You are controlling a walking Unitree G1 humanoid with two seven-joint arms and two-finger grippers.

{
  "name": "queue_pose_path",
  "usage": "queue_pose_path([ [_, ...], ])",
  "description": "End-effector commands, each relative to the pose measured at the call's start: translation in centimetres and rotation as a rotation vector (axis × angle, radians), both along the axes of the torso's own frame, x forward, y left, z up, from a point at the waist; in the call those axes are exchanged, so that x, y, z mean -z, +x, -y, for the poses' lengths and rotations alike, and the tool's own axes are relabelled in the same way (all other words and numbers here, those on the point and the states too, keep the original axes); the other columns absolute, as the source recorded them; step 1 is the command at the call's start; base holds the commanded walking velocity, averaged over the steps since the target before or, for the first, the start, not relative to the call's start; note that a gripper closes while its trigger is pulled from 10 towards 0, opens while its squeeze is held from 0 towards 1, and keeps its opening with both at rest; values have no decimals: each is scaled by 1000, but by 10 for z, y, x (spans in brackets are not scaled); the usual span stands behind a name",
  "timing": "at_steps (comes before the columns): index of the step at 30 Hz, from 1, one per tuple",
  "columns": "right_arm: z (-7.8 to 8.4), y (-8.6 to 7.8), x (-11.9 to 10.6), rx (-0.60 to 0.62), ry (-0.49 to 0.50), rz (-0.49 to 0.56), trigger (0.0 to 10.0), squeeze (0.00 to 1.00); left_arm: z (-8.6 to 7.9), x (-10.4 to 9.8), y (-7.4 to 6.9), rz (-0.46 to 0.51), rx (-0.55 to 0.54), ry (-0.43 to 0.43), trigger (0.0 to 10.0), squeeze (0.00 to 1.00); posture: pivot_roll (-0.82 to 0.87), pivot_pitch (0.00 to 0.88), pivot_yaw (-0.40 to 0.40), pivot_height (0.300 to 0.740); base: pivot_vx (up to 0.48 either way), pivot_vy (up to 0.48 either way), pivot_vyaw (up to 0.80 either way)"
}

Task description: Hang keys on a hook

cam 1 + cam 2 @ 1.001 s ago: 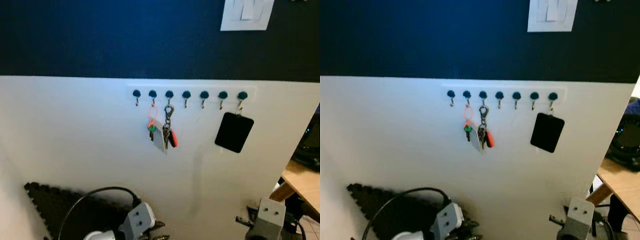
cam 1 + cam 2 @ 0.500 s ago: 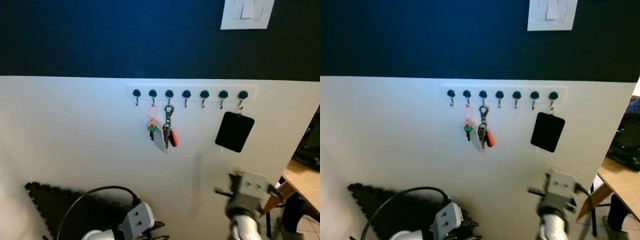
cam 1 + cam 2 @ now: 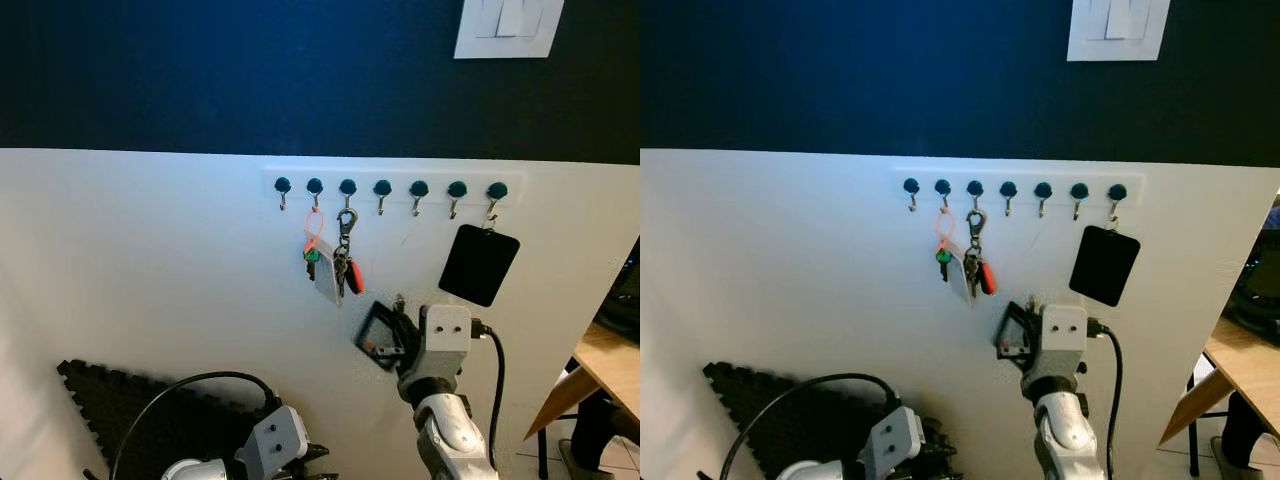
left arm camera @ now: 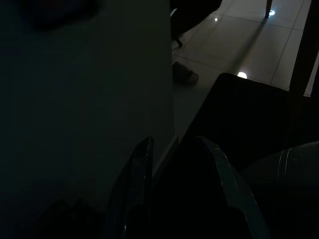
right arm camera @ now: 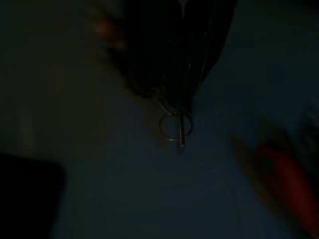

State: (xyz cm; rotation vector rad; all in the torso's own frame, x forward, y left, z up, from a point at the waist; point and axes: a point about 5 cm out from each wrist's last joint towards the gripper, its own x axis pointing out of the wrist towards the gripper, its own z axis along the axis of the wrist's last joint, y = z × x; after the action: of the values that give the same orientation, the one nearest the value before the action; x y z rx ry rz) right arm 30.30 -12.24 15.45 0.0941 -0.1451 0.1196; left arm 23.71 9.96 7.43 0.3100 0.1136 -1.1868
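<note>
Right gripper point(image 3: 398, 322) is up in front of the white wall, fingers pinched on a key ring point(image 5: 172, 127) w/ a dark square tag point(image 3: 377, 336) dangling just left of the wrist. Held keys sit below the hook rail point(image 3: 390, 187), under the 3rd–4th hooks, close beside the hung key bunch point(image 3: 335, 270). Black card point(image 3: 478, 264) hangs off the far-right hook. Left gripper point(image 4: 174, 194) idles low by the black mat point(image 3: 140, 420), fingers a bit apart, nothing held.
</note>
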Motion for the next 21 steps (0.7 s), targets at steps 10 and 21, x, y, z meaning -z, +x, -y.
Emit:
queue_pose_path([
  [10, -11, 4, -35, -194, -28, 78, 10000, 0, 5, -18, 9, -27, -76, -163, 10000, 0, 56, 14, 45, 740, 0, 0, 0],
  [21, -23, -1, -60, -379, -92, 127, 10000, 0, 12, -79, 35, -6, -220, -593, 10000, 0, 50, 23, 41, 740, 0, 0, 0],
])
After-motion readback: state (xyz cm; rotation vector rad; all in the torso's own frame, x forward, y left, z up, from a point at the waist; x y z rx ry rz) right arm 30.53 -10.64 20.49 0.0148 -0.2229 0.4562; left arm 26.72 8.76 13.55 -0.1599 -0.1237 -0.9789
